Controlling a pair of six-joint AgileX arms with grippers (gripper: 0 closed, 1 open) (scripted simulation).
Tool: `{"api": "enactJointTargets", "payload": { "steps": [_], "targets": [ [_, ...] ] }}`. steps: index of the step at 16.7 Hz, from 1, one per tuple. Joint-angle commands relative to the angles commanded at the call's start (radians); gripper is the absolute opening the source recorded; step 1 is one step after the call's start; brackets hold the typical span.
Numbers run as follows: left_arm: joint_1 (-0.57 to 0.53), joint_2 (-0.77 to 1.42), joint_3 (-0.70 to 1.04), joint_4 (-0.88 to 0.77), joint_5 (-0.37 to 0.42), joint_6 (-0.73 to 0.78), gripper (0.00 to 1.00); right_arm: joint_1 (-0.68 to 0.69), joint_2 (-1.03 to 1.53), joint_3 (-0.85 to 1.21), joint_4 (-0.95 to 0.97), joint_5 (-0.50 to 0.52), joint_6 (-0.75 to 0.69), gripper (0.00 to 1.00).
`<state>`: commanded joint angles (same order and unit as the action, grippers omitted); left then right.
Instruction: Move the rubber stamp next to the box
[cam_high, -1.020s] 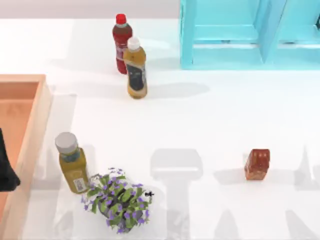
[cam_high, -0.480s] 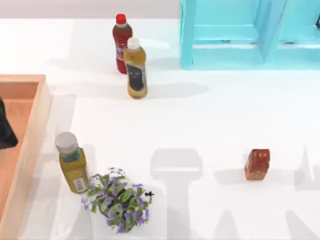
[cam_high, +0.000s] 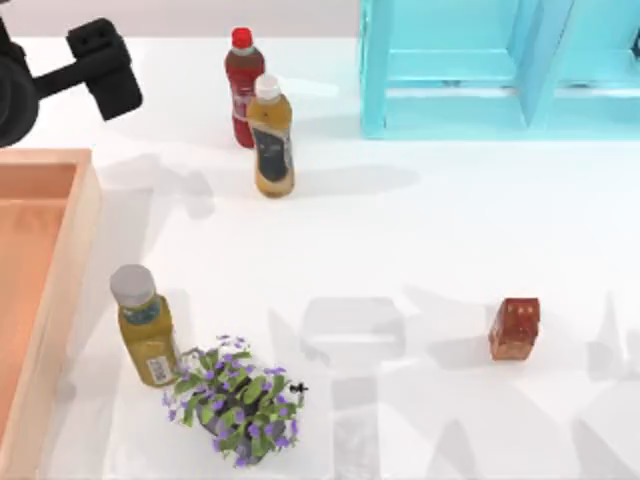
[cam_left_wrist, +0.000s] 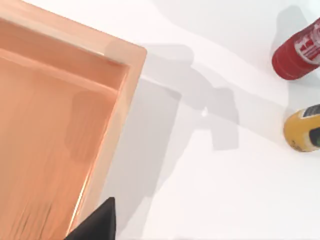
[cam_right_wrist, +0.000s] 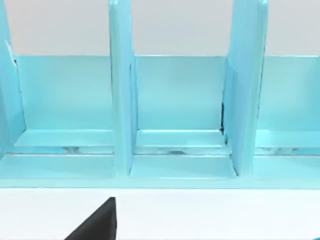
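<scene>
Far across the surface from your left arm's jaws (cam_high: 100, 65), whose opening you could not tell, the rubber stamp (cam_high: 514, 328) stood well apart from the box (cam_high: 60, 270) just beneath them.

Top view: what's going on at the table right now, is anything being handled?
Nothing is held yet. The rubber stamp sits alone on the table's right side, far from the box at the left edge. The left arm is at the top left corner, above the box's far end, with its left gripper near the red-capped bottle; it carries nothing. The right wrist view faces the turquoise cabinet. Two yellow bottles and a flowering plant stand between stamp and box.
</scene>
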<state>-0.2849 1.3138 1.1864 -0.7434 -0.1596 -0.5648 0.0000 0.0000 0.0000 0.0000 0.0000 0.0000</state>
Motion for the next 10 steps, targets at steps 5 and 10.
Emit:
{"api": "enactJointTargets", "payload": {
  "steps": [5,10],
  "targets": [
    [-0.181,0.482,0.502,-0.291,-0.035,-0.189,1.00,0.000,0.000,0.000,0.000,0.000,0.000,1.00],
    [-0.383,0.885,0.966,-0.544,-0.047,-0.337,1.00,0.000,0.000,0.000,0.000,0.000,0.000,1.00]
  ]
}}
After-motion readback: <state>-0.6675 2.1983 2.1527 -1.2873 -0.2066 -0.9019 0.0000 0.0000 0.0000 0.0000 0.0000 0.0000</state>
